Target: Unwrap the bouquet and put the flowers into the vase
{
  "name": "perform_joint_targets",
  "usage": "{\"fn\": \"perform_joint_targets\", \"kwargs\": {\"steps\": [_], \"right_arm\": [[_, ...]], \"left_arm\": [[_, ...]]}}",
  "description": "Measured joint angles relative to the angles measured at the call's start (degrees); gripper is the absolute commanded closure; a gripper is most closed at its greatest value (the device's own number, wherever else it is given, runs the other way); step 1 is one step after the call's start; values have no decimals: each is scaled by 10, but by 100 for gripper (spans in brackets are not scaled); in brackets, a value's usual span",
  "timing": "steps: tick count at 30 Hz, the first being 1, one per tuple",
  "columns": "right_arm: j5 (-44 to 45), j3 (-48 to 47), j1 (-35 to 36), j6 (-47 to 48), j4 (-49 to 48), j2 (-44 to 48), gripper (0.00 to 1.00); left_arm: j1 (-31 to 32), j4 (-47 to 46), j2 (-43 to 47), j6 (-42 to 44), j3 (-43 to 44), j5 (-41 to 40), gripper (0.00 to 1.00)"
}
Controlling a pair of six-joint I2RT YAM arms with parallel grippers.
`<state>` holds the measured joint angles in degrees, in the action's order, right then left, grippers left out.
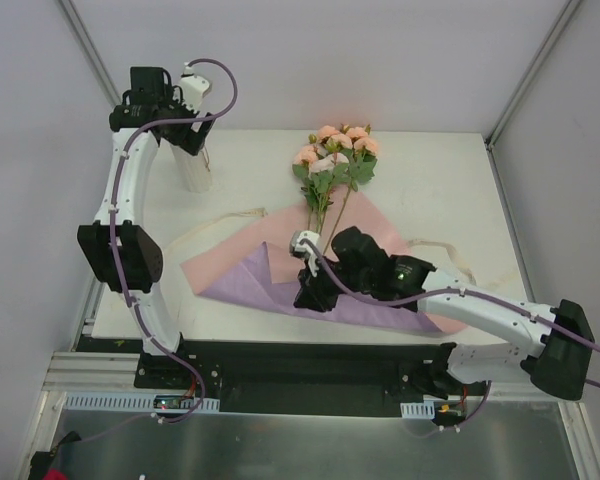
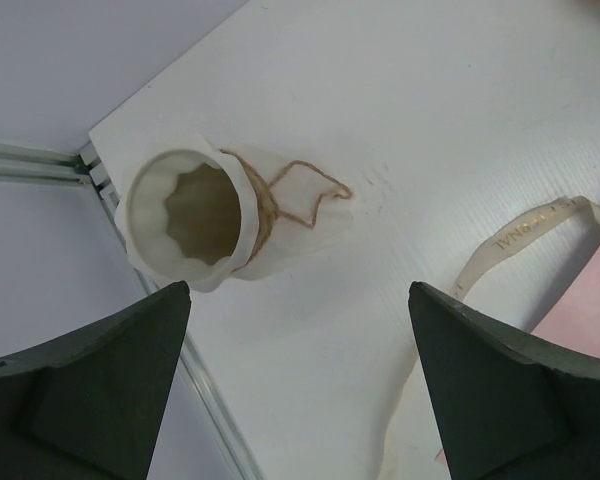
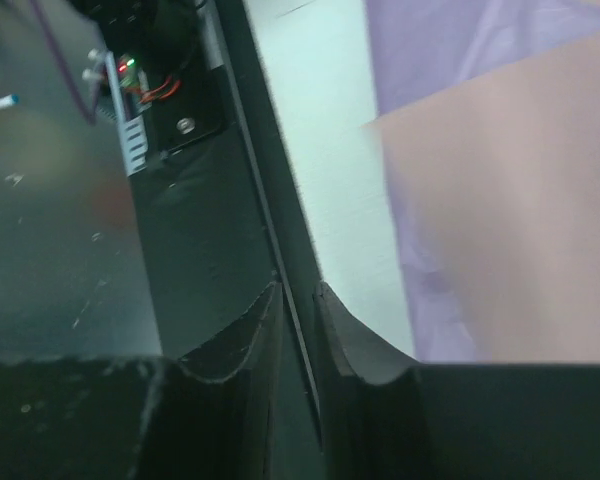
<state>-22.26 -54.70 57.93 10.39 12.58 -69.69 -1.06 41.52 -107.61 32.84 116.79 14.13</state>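
The flowers (image 1: 335, 150), peach-pink roses on thin green stems, lie at the back middle of the table with their stems on the opened paper (image 1: 270, 265), which is pink inside and lilac outside. The whitish ribbed vase (image 1: 194, 172) stands upright at the back left. My left gripper (image 1: 187, 138) hangs over it, open and empty. In the left wrist view the vase (image 2: 185, 215) shows its round mouth left of and beyond the left gripper (image 2: 298, 290). My right gripper (image 1: 310, 293) is raised above the paper's near edge. In its own view the right gripper (image 3: 298, 287) shows a narrow empty gap, with the paper (image 3: 520, 200) to its right.
Brown twine (image 2: 290, 195) is tied round the vase's neck. A cream ribbon (image 1: 238, 214) trails from the paper on the left, and another stretch of ribbon (image 1: 450, 252) lies on the right. The table's near edge (image 3: 270, 200) and a dark rail run under the right gripper.
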Motion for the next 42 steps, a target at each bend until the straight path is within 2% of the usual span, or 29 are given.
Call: {"fn": "perform_joint_targets", "kwargs": {"steps": [3,5,6,8,13,14,15,17,18,20,23,25,27,29,32,34,37,38,40,42], "right_arm": [[22,7,58,-10,10,12,78],[32,11,86,-18,13,23,74],[40,14,101,-24,14,31,67],[50,22,122,-35,14,47,59],[75,43,174,-60,30,92,58],[81,43,183,-64,34,99,55],[99,42,192,-68,38,106,44],[151,41,198,-68,54,122,44],[174,38,189,-65,62,127,42],[190,20,108,-56,75,129,41],[190,-23,-66,-45,71,102,39],[178,-55,-140,-33,67,71,37],[150,-83,-188,-19,63,38,36],[117,-97,-234,-10,54,12,34],[58,-104,-302,-3,42,-30,30],[18,-113,-343,-2,35,-67,29],[-55,-139,-404,-3,26,-159,26],[-82,-150,-419,-3,25,-195,25],[-133,-170,-442,-3,21,-262,23],[-173,-179,-449,-3,15,-311,22]], "left_arm": [[7,5,-16,12,19,-12,8],[12,8,-22,17,29,-17,9],[16,9,-25,21,33,-19,9],[21,10,-30,26,42,-25,10],[26,12,-53,28,68,-28,14],[25,13,-61,27,79,-29,14],[25,12,-75,25,95,-32,18],[24,12,-88,23,108,-37,24],[24,12,-97,23,116,-40,31],[21,11,-109,20,122,-43,35],[21,15,-113,25,121,-43,35],[19,16,-113,29,118,-41,35],[14,17,-113,33,117,-37,40],[10,18,-113,38,117,-37,55],[5,18,-113,44,117,-38,69],[2,19,-113,47,117,-38,75],[-2,20,-113,52,117,-38,86],[-2,22,-114,54,117,-38,93],[-2,22,-115,58,117,-38,100],[-2,23,-115,58,117,-41,100]]}}
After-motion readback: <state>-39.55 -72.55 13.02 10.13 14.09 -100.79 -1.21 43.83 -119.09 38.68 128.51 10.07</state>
